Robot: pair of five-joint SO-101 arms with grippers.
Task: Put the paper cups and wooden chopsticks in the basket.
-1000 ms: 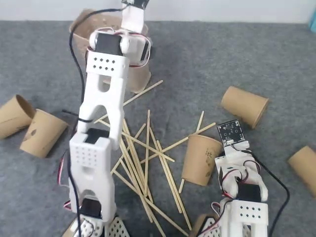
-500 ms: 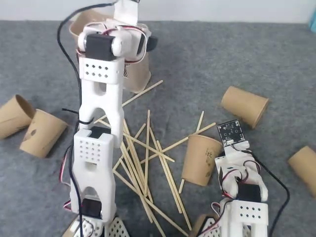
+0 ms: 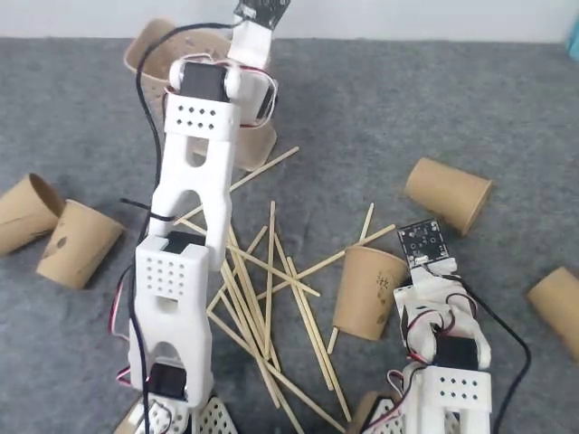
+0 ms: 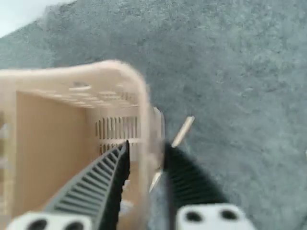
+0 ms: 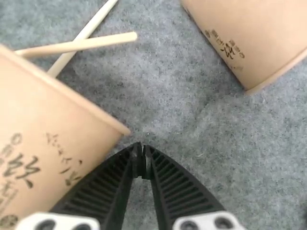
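The tan slatted basket [image 3: 149, 56] stands at the back of the grey carpet, left of centre. My left gripper [image 4: 146, 153] hovers open at its near right corner, one finger [image 4: 103, 187] inside and the other finger [image 4: 189, 182] outside the basket wall [image 4: 148, 110]. Wooden chopsticks [image 3: 262, 280] lie scattered mid-carpet. My right gripper [image 5: 143, 153] is shut and empty, low over the carpet between two paper cups on their sides [image 3: 448, 193] [image 5: 249, 38].
Two more cups [image 3: 80, 242] [image 3: 25, 210] lie at the left edge, one cup [image 3: 556, 307] at the right edge, another cup [image 3: 366, 411] by the right arm's base. A chopstick [image 4: 182, 132] lies just outside the basket.
The left arm's wrist came down a little over the basket. The basket, cups, chopsticks and right arm kept still.
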